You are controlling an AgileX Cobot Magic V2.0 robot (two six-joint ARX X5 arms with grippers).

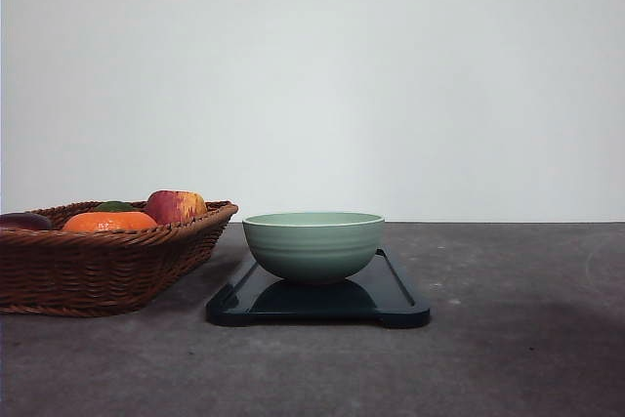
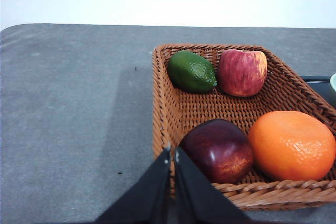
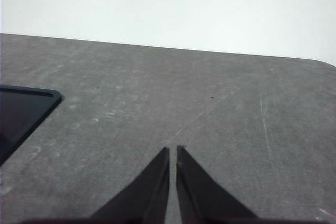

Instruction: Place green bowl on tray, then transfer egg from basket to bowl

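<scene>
Grey tabletop (image 1: 508, 358): green bowl (image 1: 312, 244) on tray (image 1: 395, 305), ready for an egg; both grippers (image 2: 172, 155) (image 3: 172, 153) closed, empty.

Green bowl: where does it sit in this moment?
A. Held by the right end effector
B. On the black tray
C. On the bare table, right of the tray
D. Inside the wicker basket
B. In the front view the green bowl stands upright on the black tray, beside the basket, with no end effector touching it.
</scene>
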